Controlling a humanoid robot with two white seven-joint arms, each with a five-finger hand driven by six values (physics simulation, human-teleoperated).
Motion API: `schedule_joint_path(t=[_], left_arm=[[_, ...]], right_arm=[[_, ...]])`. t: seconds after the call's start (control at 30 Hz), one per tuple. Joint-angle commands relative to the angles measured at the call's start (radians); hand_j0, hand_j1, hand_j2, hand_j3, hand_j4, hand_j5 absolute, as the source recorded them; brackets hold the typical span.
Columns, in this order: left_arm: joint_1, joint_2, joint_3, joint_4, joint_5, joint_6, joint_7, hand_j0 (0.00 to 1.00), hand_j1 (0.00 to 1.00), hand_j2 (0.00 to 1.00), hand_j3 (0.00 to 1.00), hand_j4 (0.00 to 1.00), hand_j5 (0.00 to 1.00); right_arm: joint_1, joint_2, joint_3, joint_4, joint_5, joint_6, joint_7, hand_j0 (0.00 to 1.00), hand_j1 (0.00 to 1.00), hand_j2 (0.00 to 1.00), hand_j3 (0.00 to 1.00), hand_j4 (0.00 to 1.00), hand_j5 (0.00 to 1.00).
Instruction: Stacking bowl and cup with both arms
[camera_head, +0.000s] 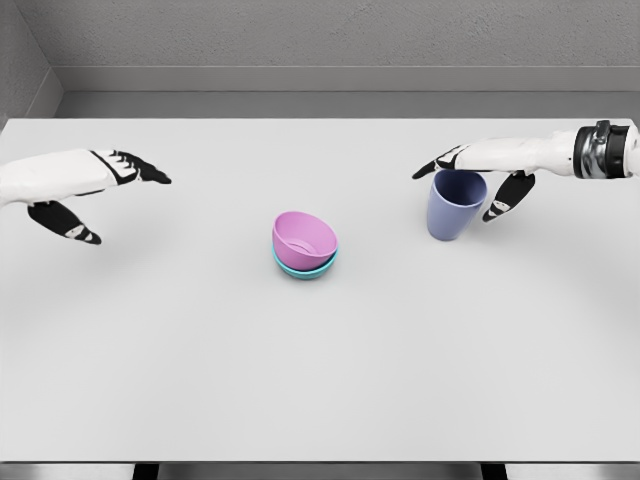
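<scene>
A pink bowl (305, 238) sits tilted inside a teal bowl (303, 268) at the middle of the white table (320, 380). To the right stands a blue-purple cup (455, 208), leaning slightly. My right hand (452, 196) hovers at the cup's rim, with its fingers (438, 162) stretched out behind the rim and the thumb (505, 200) down on the cup's right side, not closed on it. My left hand (130, 210) hangs open at the far left, well away from the bowls and holding nothing.
A grey wall (320, 40) runs behind the table's far edge. The table's front edge shows at the bottom of the view.
</scene>
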Motion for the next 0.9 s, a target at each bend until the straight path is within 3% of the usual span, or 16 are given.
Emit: schedule_joint_path(t=[0.0, 0.07, 0.4, 0.67, 0.87], left_arm=[[0.006, 0.001, 0.028, -0.025, 0.012, 0.003, 0.0, 1.0, 1.0, 1.0, 1.0, 1.0, 1.0], [0.051, -0.006, 0.068, -0.025, 0.012, 0.003, 0.0, 1.0, 1.0, 1.0, 1.0, 1.0, 1.0], [0.056, 0.0, 0.082, -0.017, 0.009, 0.003, 0.0, 1.0, 1.0, 1.0, 1.0, 1.0, 1.0], [0.052, -0.006, 0.084, -0.014, 0.005, 0.003, 0.0, 1.0, 1.0, 1.0, 1.0, 1.0, 1.0], [0.053, -0.006, 0.084, -0.016, 0.005, 0.003, 0.0, 1.0, 1.0, 1.0, 1.0, 1.0, 1.0]], right_arm=[[0.0, 0.0, -0.003, 0.002, -0.005, 0.003, 0.0, 0.92, 0.92, 0.92, 0.92, 0.92, 0.92], [-0.002, 0.0, -0.001, 0.002, -0.005, 0.003, 0.0, 0.91, 0.91, 0.91, 0.91, 0.91, 0.91], [-0.002, 0.015, -0.001, 0.006, -0.003, 0.003, 0.0, 0.89, 0.89, 0.89, 0.89, 0.89, 0.89], [-0.002, 0.015, -0.001, 0.008, 0.009, 0.003, 0.0, 0.79, 0.79, 0.79, 0.79, 0.79, 0.79], [-0.002, 0.015, -0.001, 0.006, 0.009, 0.003, 0.0, 0.77, 0.77, 0.77, 0.77, 0.77, 0.77]])
